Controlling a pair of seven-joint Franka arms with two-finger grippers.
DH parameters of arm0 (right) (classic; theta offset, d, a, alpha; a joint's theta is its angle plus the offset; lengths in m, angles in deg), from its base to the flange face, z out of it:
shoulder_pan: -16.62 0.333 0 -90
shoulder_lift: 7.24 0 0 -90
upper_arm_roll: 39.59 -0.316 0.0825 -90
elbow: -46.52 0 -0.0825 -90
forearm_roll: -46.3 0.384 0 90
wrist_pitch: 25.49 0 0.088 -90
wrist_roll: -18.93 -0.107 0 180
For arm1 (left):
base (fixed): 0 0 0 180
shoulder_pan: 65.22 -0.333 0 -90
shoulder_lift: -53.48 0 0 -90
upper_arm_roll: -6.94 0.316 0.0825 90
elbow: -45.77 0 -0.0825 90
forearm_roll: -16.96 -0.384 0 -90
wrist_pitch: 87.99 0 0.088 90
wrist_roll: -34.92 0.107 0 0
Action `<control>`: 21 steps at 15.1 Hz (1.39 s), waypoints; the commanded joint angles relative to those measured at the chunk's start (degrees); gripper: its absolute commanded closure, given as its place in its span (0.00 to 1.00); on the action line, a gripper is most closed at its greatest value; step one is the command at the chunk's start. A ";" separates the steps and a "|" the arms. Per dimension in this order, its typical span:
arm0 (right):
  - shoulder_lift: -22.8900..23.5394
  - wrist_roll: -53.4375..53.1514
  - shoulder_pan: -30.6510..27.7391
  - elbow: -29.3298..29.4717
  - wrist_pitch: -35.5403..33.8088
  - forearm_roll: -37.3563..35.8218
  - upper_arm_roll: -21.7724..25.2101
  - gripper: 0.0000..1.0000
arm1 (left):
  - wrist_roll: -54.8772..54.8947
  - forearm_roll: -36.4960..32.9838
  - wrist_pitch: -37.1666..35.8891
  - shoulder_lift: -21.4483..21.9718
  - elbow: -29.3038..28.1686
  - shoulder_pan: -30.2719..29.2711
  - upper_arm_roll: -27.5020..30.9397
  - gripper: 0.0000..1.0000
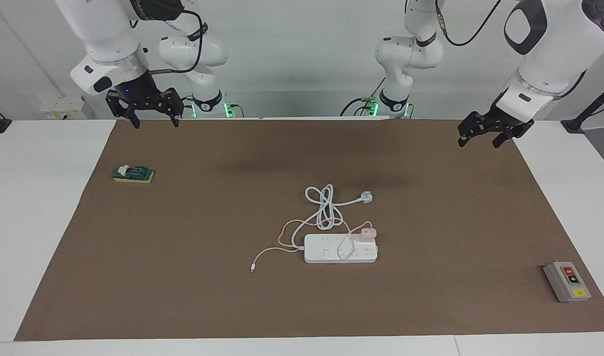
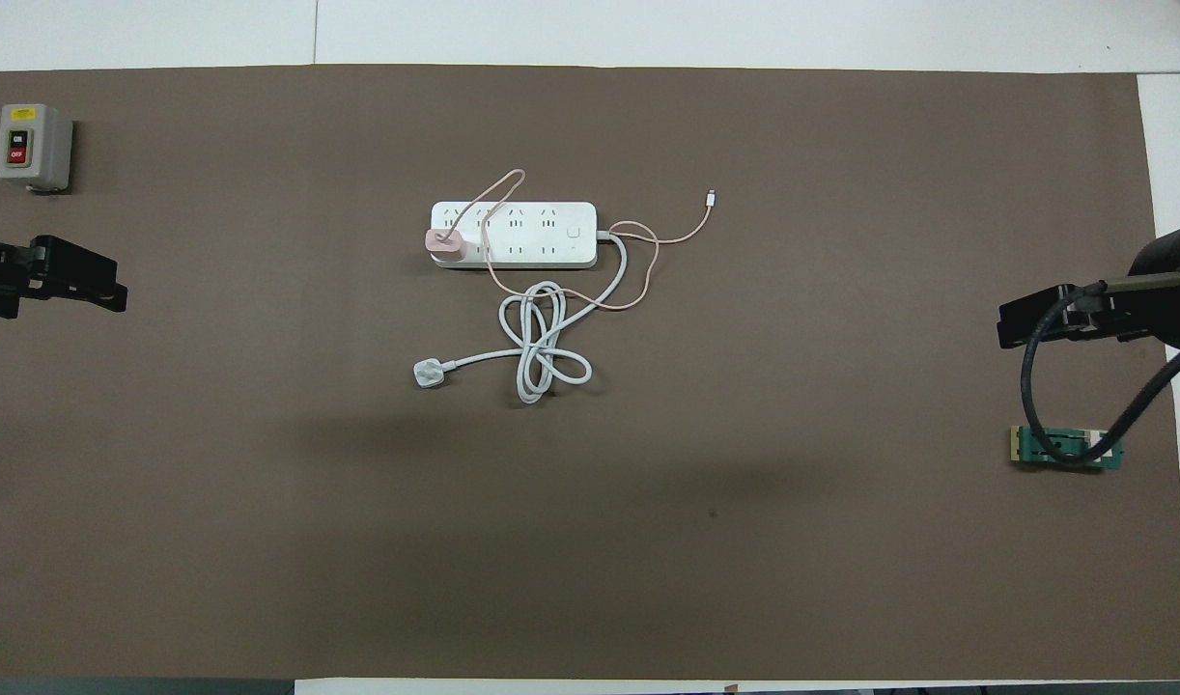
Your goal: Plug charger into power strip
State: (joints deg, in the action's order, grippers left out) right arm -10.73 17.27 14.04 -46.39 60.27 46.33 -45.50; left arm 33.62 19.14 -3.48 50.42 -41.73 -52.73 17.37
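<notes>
On brown paper mat (image 1: 183, 257), pink cube charger (image 1: 367, 234) on flat white power strip (image 1: 331, 252)

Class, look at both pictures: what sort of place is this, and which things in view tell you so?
Probably a robotics lab test bench: two white robot arms stand at a table covered by a brown mat, laid out with a power strip with its charger, and a grey switch box.

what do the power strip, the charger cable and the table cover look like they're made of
Power strip: likely hard plastic, smooth white moulded shell. Charger cable: probably soft rubbery plastic, since it lies in loose pink curls. Table cover: looks like matte brown paper or thin board, flat without shine.
</notes>
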 commanded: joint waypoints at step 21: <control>-1.16 -0.36 -0.58 -1.14 0.46 1.12 -0.24 0.00 | -2.83 -1.48 -0.92 2.61 -2.06 -6.46 -6.60 0.00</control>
State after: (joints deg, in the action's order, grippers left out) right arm -10.73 17.27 14.04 -46.39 60.27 46.33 -45.50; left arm 31.46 18.47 -5.06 51.45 -41.89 -67.38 2.13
